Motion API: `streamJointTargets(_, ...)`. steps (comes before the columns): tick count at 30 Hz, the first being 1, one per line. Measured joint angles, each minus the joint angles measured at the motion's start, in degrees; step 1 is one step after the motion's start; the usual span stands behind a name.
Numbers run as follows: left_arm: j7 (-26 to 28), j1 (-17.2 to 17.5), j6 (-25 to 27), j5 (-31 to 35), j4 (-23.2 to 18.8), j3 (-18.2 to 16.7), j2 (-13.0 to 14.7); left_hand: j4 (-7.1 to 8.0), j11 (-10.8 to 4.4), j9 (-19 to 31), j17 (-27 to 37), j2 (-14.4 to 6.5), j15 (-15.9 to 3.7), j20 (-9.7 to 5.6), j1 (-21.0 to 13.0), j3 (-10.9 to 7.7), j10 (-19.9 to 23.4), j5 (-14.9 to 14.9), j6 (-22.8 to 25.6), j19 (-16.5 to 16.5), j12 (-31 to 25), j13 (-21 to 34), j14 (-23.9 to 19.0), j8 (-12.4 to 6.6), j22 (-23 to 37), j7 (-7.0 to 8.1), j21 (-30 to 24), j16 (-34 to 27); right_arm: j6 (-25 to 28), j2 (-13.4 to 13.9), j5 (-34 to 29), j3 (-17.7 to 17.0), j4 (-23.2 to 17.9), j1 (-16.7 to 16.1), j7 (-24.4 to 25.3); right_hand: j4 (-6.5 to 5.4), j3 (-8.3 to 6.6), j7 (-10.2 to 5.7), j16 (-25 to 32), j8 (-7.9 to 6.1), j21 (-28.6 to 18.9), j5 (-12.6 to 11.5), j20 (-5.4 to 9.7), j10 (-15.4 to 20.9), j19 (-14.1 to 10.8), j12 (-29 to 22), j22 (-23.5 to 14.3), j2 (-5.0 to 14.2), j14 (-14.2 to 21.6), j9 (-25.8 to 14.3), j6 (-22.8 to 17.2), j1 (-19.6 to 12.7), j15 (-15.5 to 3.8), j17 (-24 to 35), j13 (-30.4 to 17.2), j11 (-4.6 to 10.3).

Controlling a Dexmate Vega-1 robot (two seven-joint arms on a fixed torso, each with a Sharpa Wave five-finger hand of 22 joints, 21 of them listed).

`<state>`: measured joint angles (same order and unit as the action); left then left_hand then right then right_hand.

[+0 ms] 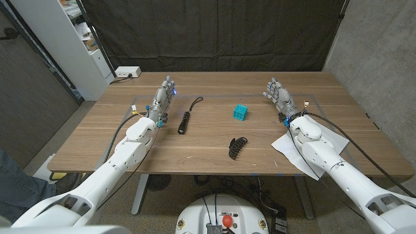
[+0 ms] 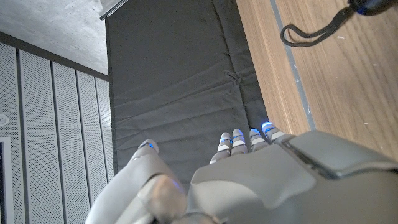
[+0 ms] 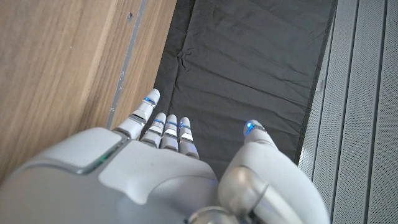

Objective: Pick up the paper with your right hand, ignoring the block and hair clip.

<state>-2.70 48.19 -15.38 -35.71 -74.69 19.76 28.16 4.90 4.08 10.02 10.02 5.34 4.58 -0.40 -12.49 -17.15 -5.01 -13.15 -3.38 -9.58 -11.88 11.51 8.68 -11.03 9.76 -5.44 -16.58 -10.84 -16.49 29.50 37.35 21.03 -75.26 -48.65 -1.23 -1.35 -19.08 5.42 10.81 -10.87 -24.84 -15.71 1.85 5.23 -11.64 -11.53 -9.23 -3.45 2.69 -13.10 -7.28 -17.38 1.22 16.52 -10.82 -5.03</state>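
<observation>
One sheet of paper [image 1: 290, 147] is seen at the head view's right, partly under the right forearm. One teal block [image 1: 240, 112] and one black hair clip [image 1: 237, 147] sit mid-frame, one flashlight [image 1: 184, 122] left of them. Both the left hand [image 1: 164, 95] and right hand [image 1: 278, 94] are released, fingers extended, nothing grasped.

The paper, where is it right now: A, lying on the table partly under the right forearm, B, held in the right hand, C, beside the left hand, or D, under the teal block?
A: the paper lies on the table, partly under the right forearm, behind the open right hand.
</observation>
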Motion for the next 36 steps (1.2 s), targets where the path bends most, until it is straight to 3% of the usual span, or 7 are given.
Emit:
streamJointTargets(17, -3.75, 1.07, 3.87, 5.48, -0.80, -5.94, -4.66, 0.00, -0.01, 0.00, -0.01, -0.23, 0.00, 0.29, -0.22, 0.00, 0.01, 0.00, 0.00, -0.29, 0.01, -0.06, -0.01, 0.00, -0.01, 0.01, 0.00, 0.00, 0.75, 1.28, -0.13, -0.67, -2.52, -1.47, 1.19, 0.40, -0.40, 0.00, -0.01, 0.00, 0.63, 0.00, -0.01, 0.00, 0.01, 0.00, 0.01, 0.68, -0.23, 0.59, 0.01, -0.68, -0.22, -0.58, 0.01, 0.01)
streamJointTargets(36, -5.71, 2.48, 6.18, 8.43, -2.42, -9.18, -6.40, 0.00, -0.02, -0.01, -0.02, -0.45, 0.00, 0.41, -0.45, 0.01, 0.02, 0.00, 0.32, -0.40, -0.23, -0.33, -0.01, 0.00, -0.02, -0.30, 0.29, 0.01, -1.73, 2.24, 0.93, -1.57, -4.01, -3.11, -1.10, 1.03, -0.69, -1.03, 0.44, 0.00, 1.12, 0.00, 0.09, 0.34, -1.14, 0.00, 0.02, 1.28, 0.19, 0.85, -0.60, -1.28, -0.64, -1.10, 0.02, 0.35)
